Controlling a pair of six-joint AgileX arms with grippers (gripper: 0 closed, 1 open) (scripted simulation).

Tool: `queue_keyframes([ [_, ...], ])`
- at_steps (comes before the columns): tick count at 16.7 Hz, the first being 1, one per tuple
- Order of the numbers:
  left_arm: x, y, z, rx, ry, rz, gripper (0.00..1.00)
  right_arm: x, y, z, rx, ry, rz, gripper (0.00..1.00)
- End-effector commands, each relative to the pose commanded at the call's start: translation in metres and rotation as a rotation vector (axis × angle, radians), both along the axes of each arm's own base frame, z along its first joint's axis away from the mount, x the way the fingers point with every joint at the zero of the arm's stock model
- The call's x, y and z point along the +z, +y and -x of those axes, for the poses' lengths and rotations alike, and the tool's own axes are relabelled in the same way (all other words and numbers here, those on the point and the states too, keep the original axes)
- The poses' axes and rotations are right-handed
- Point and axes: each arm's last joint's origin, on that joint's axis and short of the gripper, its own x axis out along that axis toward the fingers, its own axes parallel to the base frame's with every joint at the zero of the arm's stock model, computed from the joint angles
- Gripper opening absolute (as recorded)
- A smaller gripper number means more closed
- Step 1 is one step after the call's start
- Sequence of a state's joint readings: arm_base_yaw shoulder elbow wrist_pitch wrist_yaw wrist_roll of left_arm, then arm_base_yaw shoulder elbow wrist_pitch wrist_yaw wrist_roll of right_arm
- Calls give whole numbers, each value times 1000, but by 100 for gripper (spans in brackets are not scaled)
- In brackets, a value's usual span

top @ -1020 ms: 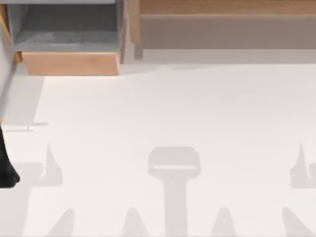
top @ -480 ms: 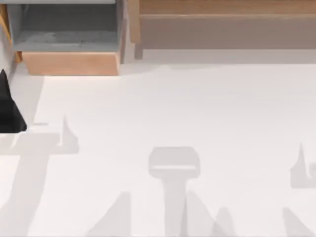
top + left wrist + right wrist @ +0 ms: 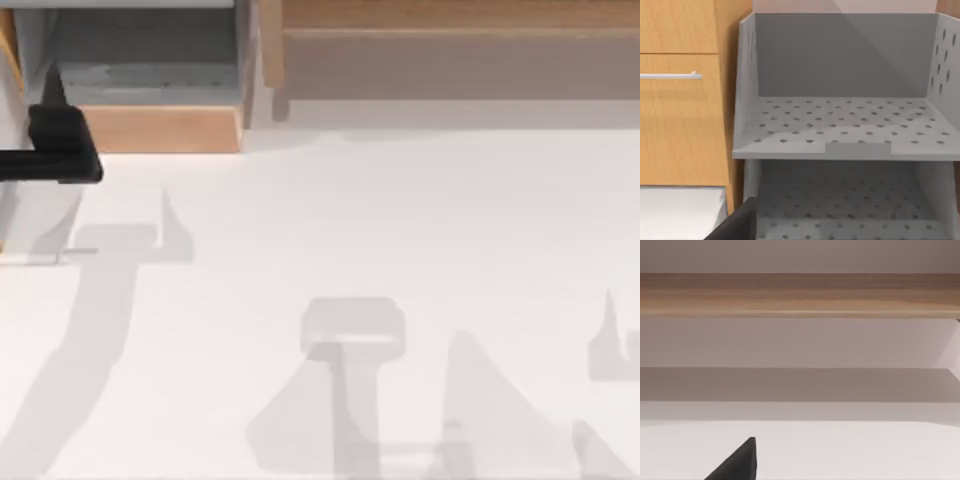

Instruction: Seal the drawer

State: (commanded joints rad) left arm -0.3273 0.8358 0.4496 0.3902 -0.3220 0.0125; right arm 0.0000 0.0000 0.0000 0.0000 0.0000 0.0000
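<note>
An open two-level shelf unit stands at the table's far left, with grey inner walls and a light wooden front board (image 3: 165, 130) facing the table. My left gripper (image 3: 52, 115), black, reaches in from the left edge and hovers over the left end of that front board. The left wrist view looks into the shelf unit's grey perforated inside (image 3: 840, 130), with a dark part of the left gripper (image 3: 737, 225) at the picture's edge. A dark tip of my right gripper (image 3: 742, 457) shows in the right wrist view, above the white table.
A long wooden unit (image 3: 450, 55) with a brown-grey panel lies along the far right and also shows as the long wooden unit (image 3: 800, 295) in the right wrist view. A wooden cabinet front with a metal handle (image 3: 670, 76) stands beside the shelf unit. The white table (image 3: 350, 220) spreads in front.
My left gripper has travelled from the near left edge of the table toward the far side and now sits at the shelf unit's front board. The shelf unit has not moved.
</note>
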Motion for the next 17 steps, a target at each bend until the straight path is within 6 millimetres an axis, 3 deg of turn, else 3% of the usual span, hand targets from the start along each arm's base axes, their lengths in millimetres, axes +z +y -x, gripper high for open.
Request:
queue_keyframes([
  [6, -3, 1, -1, 1, 7, -12, 100, 0, 0, 0, 0, 0, 0, 100],
  [9, -18, 10, -13, -7, 45, -112, 100, 0, 0, 0, 0, 0, 0, 100],
  [13, -55, 37, -35, -33, 128, -340, 100, 0, 0, 0, 0, 0, 0, 100],
  [17, -96, 82, -50, -72, 189, -604, 100, 0, 0, 0, 0, 0, 0, 100],
])
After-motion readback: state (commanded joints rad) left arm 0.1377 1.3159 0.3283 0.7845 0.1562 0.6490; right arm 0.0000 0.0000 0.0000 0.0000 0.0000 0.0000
